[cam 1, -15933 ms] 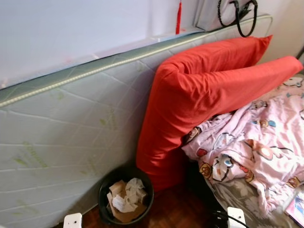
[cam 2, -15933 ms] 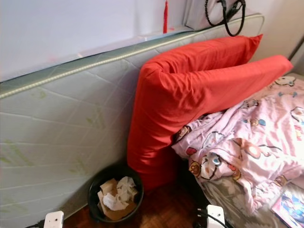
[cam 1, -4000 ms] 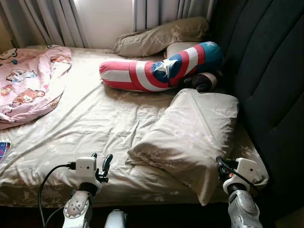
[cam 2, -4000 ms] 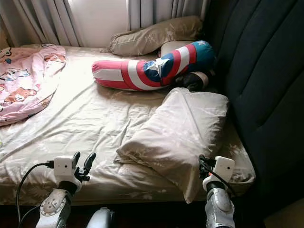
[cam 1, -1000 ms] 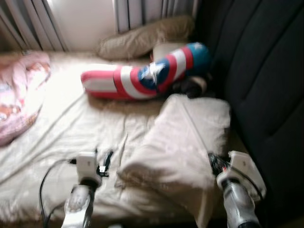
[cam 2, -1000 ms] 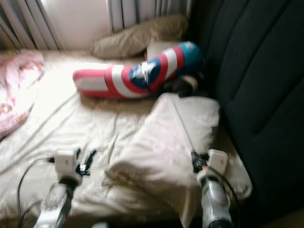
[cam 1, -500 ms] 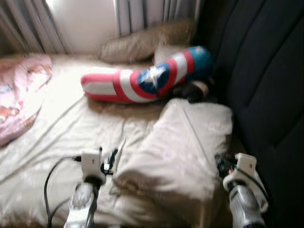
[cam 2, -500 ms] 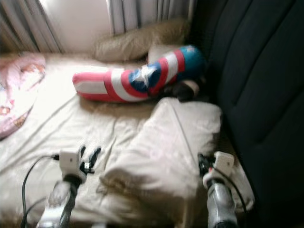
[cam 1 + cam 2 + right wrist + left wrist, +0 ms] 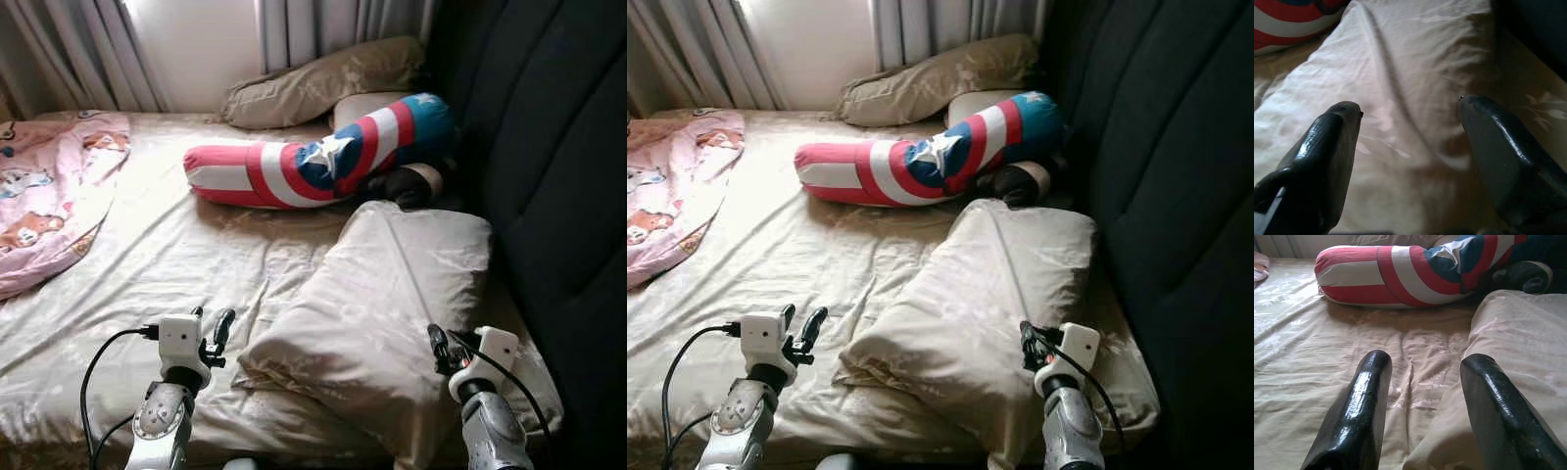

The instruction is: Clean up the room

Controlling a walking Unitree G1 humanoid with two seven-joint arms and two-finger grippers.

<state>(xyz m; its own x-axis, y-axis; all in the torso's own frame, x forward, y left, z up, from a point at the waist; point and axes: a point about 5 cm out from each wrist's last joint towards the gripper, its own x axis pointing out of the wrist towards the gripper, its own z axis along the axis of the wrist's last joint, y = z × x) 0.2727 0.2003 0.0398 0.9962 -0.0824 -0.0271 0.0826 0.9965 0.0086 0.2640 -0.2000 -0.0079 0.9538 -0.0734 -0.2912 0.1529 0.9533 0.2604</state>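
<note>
A large beige pillow (image 9: pixel 377 294) lies askew on the near right of the bed, beside the dark headboard (image 9: pixel 549 166). My right gripper (image 9: pixel 1410 105) hovers open over its right side, nothing between the fingers. My left gripper (image 9: pixel 213 319) is open too, low over the beige sheet (image 9: pixel 167 264) just left of the pillow's near corner (image 9: pixel 1449 440). Behind the pillow lies a red, white and blue striped bolster (image 9: pixel 313 162) with a star. A second beige pillow (image 9: pixel 323 78) rests at the back by the curtains. A pink cartoon blanket (image 9: pixel 49 196) is bunched at the far left.
A small dark and tan object (image 9: pixel 407 184) sits between the bolster and the headboard. Grey curtains (image 9: pixel 88 49) hang behind the bed. A black cable (image 9: pixel 98 367) loops off my left wrist. Open sheet spreads across the bed's middle and left.
The blur has cleared and the picture has shifted slightly as the camera moved. Both grippers remain open, low over the bed's near edge.
</note>
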